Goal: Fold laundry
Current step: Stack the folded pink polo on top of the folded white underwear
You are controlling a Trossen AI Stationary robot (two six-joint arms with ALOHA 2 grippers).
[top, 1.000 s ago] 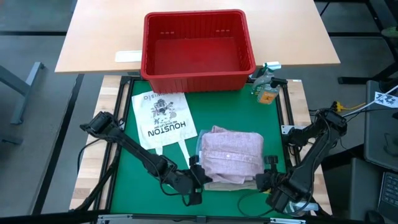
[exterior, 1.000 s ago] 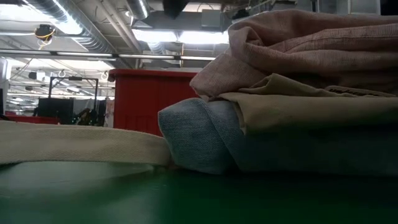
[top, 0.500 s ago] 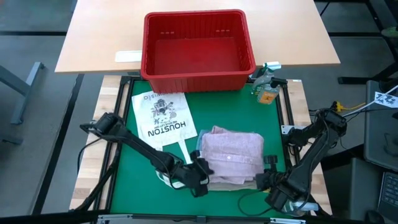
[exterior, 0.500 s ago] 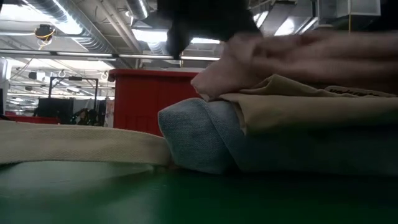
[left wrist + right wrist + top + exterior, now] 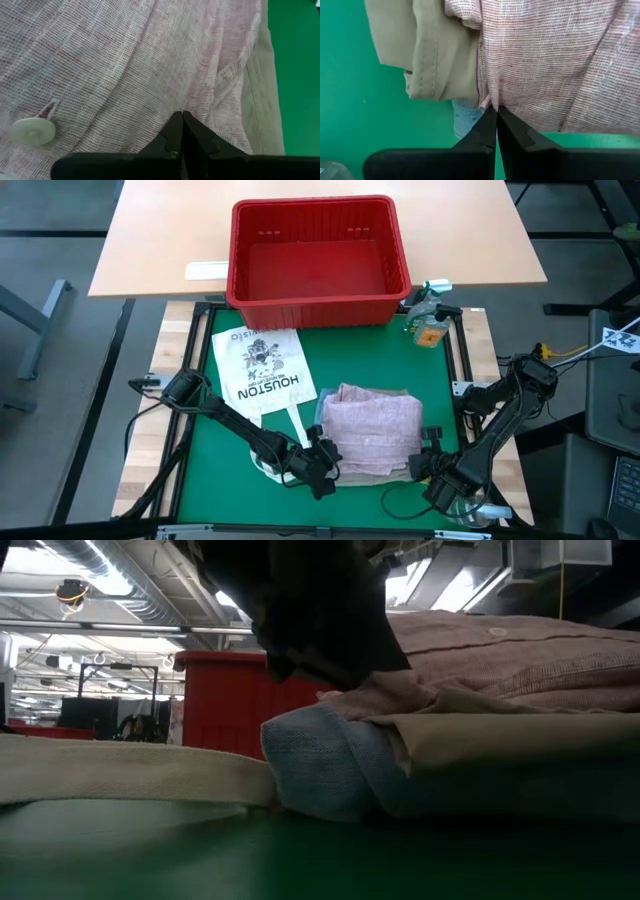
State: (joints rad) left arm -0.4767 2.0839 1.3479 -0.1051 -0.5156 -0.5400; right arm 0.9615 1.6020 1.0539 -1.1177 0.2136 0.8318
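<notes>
A pale pink shirt [image 5: 375, 430] lies on top of a folded stack, over a khaki piece [image 5: 435, 50] and blue jeans [image 5: 320, 765]. The stack rests on the green mat near the table's front edge. My left gripper [image 5: 182, 114] is shut at the shirt's near left part, close to a white button [image 5: 34, 131]. My right gripper [image 5: 496, 109] is shut at the shirt's near right edge. In the low view the left gripper [image 5: 320, 620] shows as a dark mass over the stack's left end. My left gripper pinches a bit of the shirt's cloth [image 5: 200, 100] at its fingertips, slanting down from the table's left; creases run to the tips. The shirt lies flat on the stack. My right gripper pinches the shirt's edge [image 5: 487, 97] from above, pointing steeply down; the cloth there rests on the khaki piece and jeans.
A cream tote bag printed HOUSTON [image 5: 262, 370] lies on the mat left of the stack, its strap [image 5: 120, 775] reaching toward the jeans. A red basket [image 5: 240, 275] stands at the far side, a small spray bottle [image 5: 428, 325] at the far right.
Both grippers have gone down toward the stack, and the left one has also moved in toward it and tipped further down. The shirt, bunched high a second ago, has been lowered and now lies spread flat on the khaki piece.
</notes>
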